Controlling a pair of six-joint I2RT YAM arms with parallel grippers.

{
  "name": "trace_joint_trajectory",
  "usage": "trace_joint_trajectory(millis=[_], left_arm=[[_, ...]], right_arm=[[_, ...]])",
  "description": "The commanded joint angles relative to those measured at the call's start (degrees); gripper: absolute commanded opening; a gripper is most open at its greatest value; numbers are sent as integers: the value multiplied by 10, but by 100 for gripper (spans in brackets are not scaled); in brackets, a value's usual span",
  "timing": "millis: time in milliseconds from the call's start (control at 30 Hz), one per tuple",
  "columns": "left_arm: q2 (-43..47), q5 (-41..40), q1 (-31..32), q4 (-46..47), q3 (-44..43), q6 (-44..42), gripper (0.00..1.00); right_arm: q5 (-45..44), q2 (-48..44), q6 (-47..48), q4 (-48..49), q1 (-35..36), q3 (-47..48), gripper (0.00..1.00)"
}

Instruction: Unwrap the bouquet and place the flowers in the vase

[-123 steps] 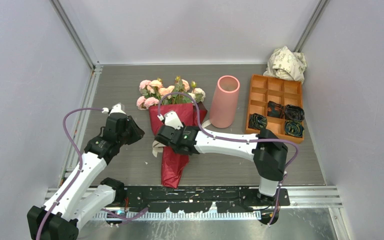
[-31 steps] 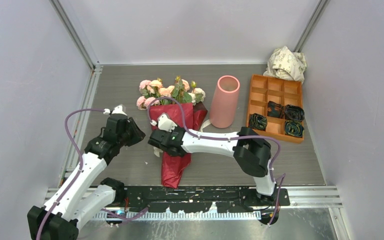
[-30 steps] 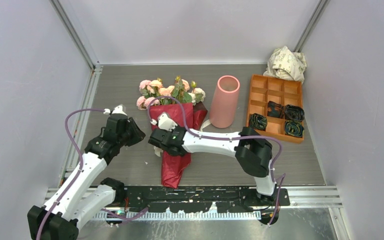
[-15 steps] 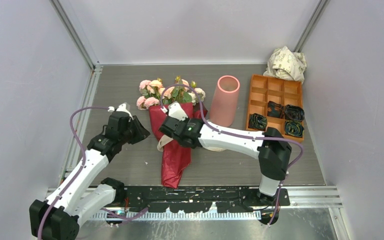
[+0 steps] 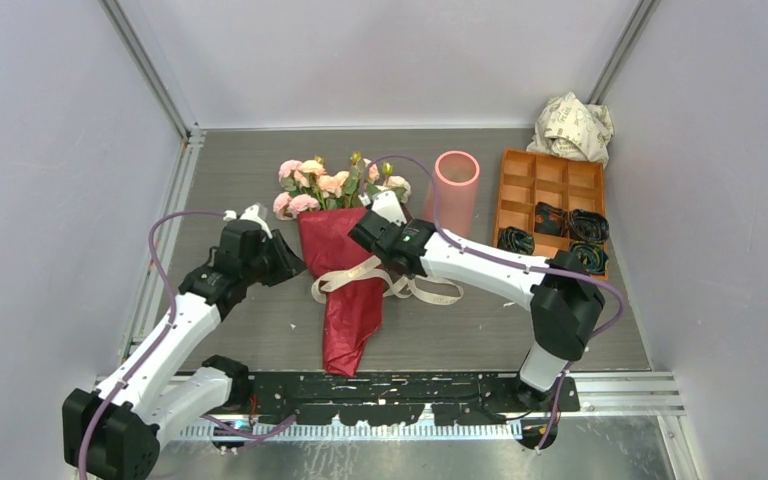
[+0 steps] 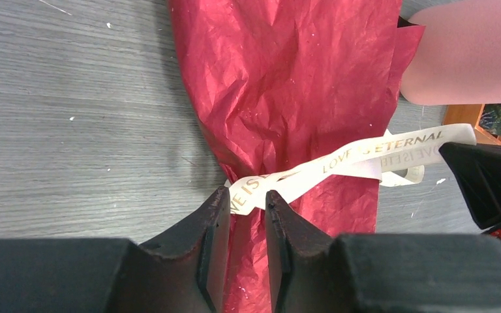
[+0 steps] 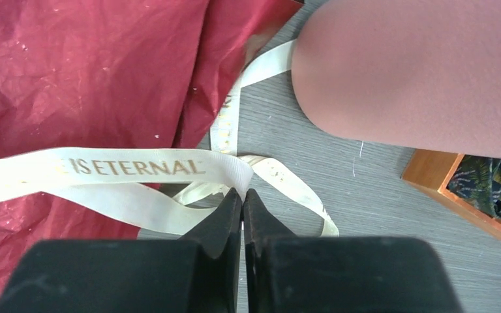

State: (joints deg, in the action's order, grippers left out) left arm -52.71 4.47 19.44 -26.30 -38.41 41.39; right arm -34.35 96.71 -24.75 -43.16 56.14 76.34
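The bouquet [image 5: 345,290] lies on the table in dark red paper [image 6: 300,85], its pink and peach flowers [image 5: 335,182] pointing to the back. A cream ribbon [image 7: 124,167] printed with gold letters stretches across the wrap. My right gripper [image 7: 242,193] is shut on that ribbon, near the foot of the pink vase [image 5: 455,195]. In the top view the right gripper [image 5: 384,260] hangs over the wrap's right side. My left gripper [image 6: 244,199] stands narrowly open at the wrap's tied neck, at the left edge of the bouquet [image 5: 295,268]. The ribbon's left end [image 6: 254,189] shows at its tips.
An orange compartment tray [image 5: 550,215] with dark items stands right of the vase. A crumpled white printed paper ball [image 5: 572,125] sits in the back right corner. Grey walls close in on three sides.
The right gripper has shut on the ribbon and drawn it up and right toward the vase, stretching it across the wrap. The left gripper has moved right to the bouquet's left edge.
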Motion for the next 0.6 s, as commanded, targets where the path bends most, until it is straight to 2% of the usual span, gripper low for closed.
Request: trace_joint_trajectory(millis=[0, 67, 300, 567], left_arm=[[-7, 25, -1, 43, -18, -15, 29], [-15, 37, -1, 50, -23, -18, 29], [-86, 107, 13, 65, -82, -54, 30], [-250, 54, 136, -8, -236, -140, 33]], right_arm=[[-8, -61, -27, 18, -31, -18, 5], [-38, -83, -52, 6, -46, -30, 1], [-193, -219, -182, -80, -66, -82, 0], [-259, -340, -357, -227, -67, -132, 2]])
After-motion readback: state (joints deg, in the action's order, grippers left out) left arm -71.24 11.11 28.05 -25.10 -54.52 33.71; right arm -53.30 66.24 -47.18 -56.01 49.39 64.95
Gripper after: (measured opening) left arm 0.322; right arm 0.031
